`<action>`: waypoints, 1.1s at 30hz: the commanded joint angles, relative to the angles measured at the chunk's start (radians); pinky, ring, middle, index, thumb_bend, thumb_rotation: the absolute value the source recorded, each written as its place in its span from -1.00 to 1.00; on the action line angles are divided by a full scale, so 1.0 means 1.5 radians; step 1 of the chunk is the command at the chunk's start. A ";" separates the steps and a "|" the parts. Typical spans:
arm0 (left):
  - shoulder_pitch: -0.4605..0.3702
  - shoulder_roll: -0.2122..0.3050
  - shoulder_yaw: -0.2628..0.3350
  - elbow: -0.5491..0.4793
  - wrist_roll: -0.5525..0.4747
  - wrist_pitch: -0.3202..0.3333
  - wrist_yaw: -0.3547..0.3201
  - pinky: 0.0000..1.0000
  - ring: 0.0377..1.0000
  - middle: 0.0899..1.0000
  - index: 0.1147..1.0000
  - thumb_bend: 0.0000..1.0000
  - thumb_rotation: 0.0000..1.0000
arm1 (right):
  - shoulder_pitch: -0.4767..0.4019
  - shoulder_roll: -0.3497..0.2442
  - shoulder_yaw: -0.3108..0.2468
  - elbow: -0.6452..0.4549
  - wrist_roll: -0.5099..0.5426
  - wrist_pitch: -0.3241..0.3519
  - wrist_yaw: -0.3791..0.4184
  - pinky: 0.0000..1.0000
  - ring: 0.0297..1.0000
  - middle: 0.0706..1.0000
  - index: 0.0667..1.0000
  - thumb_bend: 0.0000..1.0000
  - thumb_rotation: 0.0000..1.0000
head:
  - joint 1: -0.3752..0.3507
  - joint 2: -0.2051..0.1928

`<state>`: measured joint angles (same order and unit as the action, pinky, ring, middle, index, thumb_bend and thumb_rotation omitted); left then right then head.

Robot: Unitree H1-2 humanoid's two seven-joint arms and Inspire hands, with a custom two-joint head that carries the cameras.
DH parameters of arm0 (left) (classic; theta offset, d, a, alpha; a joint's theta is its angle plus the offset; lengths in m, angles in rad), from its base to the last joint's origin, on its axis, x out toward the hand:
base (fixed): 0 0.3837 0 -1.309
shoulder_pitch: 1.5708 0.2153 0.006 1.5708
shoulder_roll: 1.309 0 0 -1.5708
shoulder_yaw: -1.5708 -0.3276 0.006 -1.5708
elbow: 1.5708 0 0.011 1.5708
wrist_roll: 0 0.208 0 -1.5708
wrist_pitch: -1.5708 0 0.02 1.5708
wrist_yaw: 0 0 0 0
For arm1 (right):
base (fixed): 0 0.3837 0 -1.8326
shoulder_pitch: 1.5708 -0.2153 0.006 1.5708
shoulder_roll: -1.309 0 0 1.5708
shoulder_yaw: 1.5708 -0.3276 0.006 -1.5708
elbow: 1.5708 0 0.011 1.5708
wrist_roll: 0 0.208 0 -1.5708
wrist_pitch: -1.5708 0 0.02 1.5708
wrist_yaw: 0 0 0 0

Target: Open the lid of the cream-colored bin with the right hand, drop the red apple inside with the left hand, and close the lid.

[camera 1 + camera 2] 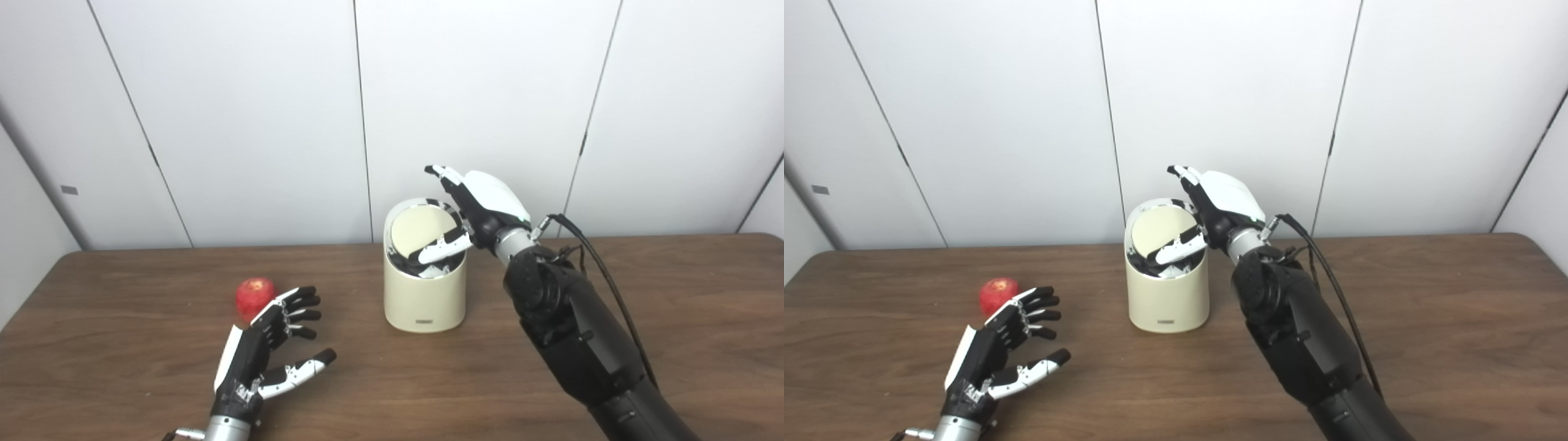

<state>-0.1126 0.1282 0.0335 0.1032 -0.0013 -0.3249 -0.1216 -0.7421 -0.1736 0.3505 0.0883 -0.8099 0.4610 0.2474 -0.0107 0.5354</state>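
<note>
here, a cream-colored bin [422, 294] is standing upright on a brown wooden table [392, 392], a little behind the middle of the tabletop, and everything else is best placed against it. its round lid [419, 229] is tilting, the far edge raised and the near edge dipping into the bin's mouth, so a dark gap is showing at the front of the opening.

the right hand [481, 208] is hovering at the bin's upper right rim, with its arm [582, 343] reaching in from the lower right of the bin. its fingers [444, 177] are pointing up in the air, clear of the lid, while the thumb [444, 248] is lying across the near part of the opening, touching the lid's lower edge. the hand is not closing around anything; it is partly spread and pressing on the lid. a black cable [603, 269] is looping from the wrist down along the arm.

the red apple [254, 297] is sitting on the table to the left of the bin, well apart from it and slightly nearer the front edge. the left hand [266, 343] is resting low over the table just in front of the apple, further left of the bin and nearer than it. its fingers [300, 312] are spread apart and pointing toward the bin, with the thumb [303, 367] held away from them, and it is holding nothing. whether the fingertips are touching the apple, i cannot tell.

behind the bin, white wall panels [245, 110] are filling the background.
</note>
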 commanded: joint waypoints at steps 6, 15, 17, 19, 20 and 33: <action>0.002 -0.007 -0.005 -0.003 -0.003 -0.010 0.006 0.22 0.43 0.51 0.58 0.31 -1.00 | 0.006 -0.006 -0.004 0.003 -0.064 0.006 0.033 0.27 0.65 0.91 0.85 0.79 -0.57 | 0.000 0.001; 0.008 -0.003 -0.005 -0.012 -0.007 0.000 0.003 0.21 0.44 0.51 0.57 0.29 -1.00 | 0.016 0.065 -0.145 0.017 -0.028 0.006 0.026 0.20 0.62 0.82 0.82 0.69 -0.57 | 0.000 0.005; 0.009 -0.002 -0.005 -0.013 -0.009 -0.001 0.001 0.20 0.44 0.51 0.56 0.30 -1.00 | 0.016 0.081 -0.183 0.022 -0.027 0.006 0.034 0.21 0.63 0.83 0.82 0.68 -0.55 | -0.001 0.006; 0.009 -0.001 -0.005 -0.013 -0.010 -0.003 0.000 0.20 0.43 0.51 0.56 0.29 -1.00 | 0.016 0.092 -0.208 0.023 -0.030 0.006 0.043 0.20 0.62 0.82 0.81 0.68 -0.53 | -0.002 0.007; 0.009 -0.001 -0.004 -0.012 -0.011 -0.004 -0.001 0.20 0.43 0.52 0.56 0.28 -1.00 | 0.017 0.095 -0.216 0.023 -0.030 0.006 0.046 0.19 0.61 0.82 0.81 0.68 -0.53 | -0.004 0.008; 0.008 -0.002 -0.007 -0.013 -0.012 -0.004 -0.002 0.20 0.42 0.50 0.56 0.29 -1.00 | 0.032 0.092 -0.238 0.016 -0.030 0.006 0.046 0.20 0.61 0.78 0.77 0.66 -0.59 | 0.003 0.014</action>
<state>-0.1086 0.1298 0.0279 0.0950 -0.0112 -0.3200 -0.1285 -0.6873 -0.0087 -0.0042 0.1206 -0.8349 0.4622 0.3383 -0.0062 0.5553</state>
